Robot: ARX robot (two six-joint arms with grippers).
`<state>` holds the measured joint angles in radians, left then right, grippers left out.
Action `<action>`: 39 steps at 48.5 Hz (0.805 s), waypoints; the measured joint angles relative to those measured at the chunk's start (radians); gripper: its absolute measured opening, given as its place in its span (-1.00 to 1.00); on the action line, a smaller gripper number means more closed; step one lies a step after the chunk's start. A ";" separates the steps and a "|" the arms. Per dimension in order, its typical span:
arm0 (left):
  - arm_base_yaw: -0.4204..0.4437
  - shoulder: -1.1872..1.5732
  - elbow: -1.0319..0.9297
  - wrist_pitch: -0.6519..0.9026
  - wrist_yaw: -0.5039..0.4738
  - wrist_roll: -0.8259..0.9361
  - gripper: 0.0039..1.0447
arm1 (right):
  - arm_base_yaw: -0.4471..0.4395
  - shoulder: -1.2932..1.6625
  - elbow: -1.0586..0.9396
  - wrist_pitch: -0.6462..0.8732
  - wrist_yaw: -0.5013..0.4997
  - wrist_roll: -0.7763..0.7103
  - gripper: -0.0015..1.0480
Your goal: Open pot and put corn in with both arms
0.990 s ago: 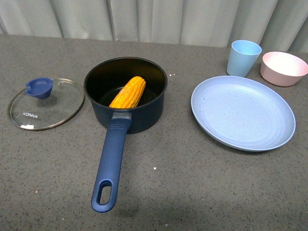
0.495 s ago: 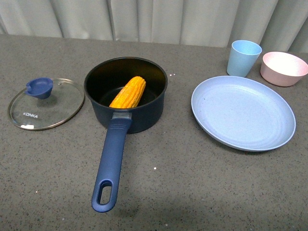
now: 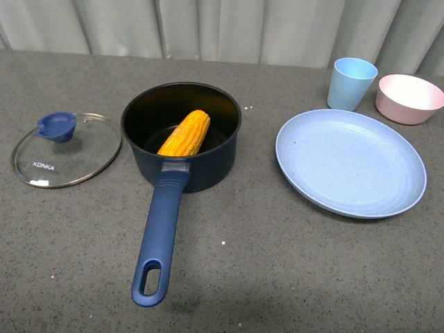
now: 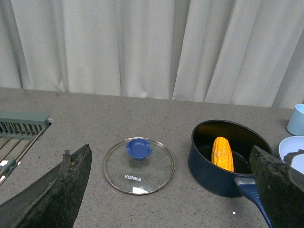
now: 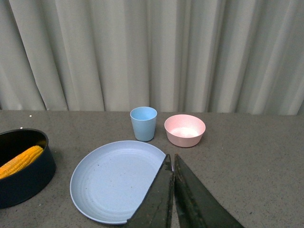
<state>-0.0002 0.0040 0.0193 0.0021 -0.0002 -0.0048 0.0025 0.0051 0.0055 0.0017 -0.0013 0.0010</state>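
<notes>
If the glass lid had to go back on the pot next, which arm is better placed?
Probably left. The lid lies on the pot's left, and the left gripper is open, facing it. The right gripper is shut, looking at the plate.

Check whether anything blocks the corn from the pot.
Nothing does: the corn already lies inside the open pot, and the glass lid rests flat on the table beside it.

Front: looks down, close, over the table [image 3: 291, 277]. Wrists: low, facing curtains [image 4: 142, 42]; all share the pot [image 3: 182, 135].
</notes>
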 joint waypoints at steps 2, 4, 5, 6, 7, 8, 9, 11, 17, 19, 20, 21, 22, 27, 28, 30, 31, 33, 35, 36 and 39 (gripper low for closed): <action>0.000 0.000 0.000 0.000 0.000 0.000 0.88 | 0.000 0.000 0.000 0.000 0.000 0.000 -0.76; 0.000 0.000 0.000 0.000 0.000 0.000 0.88 | 0.000 -0.001 0.000 0.000 0.000 0.000 -0.59; 0.000 0.000 0.000 0.000 0.000 0.000 0.88 | 0.000 -0.001 0.000 0.000 0.000 0.000 -0.49; 0.000 0.000 0.000 0.000 0.000 0.000 0.88 | 0.000 -0.001 0.000 0.000 0.000 0.000 -0.42; 0.000 0.000 0.000 0.000 0.000 0.000 0.88 | 0.000 -0.001 0.000 0.000 0.000 0.000 -0.34; 0.000 0.000 0.000 0.000 0.000 0.000 0.88 | 0.000 -0.001 0.000 0.000 0.000 0.000 -0.23; 0.000 0.000 0.000 0.000 0.000 0.000 0.88 | 0.000 -0.001 0.000 0.000 0.000 0.000 -0.17; 0.000 0.000 0.000 0.000 0.000 0.000 0.88 | 0.000 -0.001 0.000 0.000 0.000 0.000 0.00; 0.000 0.000 0.000 0.000 0.000 0.000 0.88 | 0.000 -0.001 0.000 0.000 0.000 0.000 0.48; 0.000 0.000 0.000 0.000 0.000 0.000 0.88 | 0.000 -0.001 0.000 0.000 0.000 0.000 0.68; 0.000 0.000 0.000 0.000 0.000 0.000 0.88 | 0.000 -0.001 0.000 0.000 0.000 0.000 0.75; 0.000 0.000 0.000 0.000 0.000 0.000 0.88 | 0.000 -0.001 0.000 0.000 0.000 0.000 0.84; 0.000 0.000 0.000 0.000 0.000 0.000 0.88 | 0.000 -0.001 0.000 0.000 0.000 0.001 0.86; 0.000 0.000 0.000 0.000 0.000 0.000 0.88 | 0.000 -0.001 0.000 0.000 0.000 0.000 0.81; 0.000 0.000 0.000 0.000 0.000 0.000 0.88 | 0.000 -0.001 0.000 0.000 0.000 0.000 0.82; 0.000 0.000 0.000 0.000 0.000 0.000 0.88 | 0.000 -0.001 0.000 0.000 0.000 0.000 0.83; 0.000 0.000 0.000 0.000 0.000 0.000 0.88 | 0.000 -0.001 0.000 0.000 0.000 0.000 0.83; 0.000 0.000 0.000 0.000 0.000 0.000 0.88 | 0.000 -0.001 0.000 0.000 0.000 0.000 0.83; 0.000 0.000 0.000 0.000 0.000 0.000 0.88 | 0.000 -0.001 0.000 0.000 0.000 0.000 0.83; 0.000 0.000 0.000 0.000 0.000 0.000 0.88 | 0.000 -0.001 0.000 0.000 0.000 0.000 0.83; 0.000 0.000 0.000 0.000 0.000 0.000 0.88 | 0.000 -0.001 0.000 0.000 0.000 0.000 0.83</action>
<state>-0.0002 0.0040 0.0193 0.0021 -0.0002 -0.0048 0.0025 0.0044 0.0055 0.0013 -0.0013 0.0010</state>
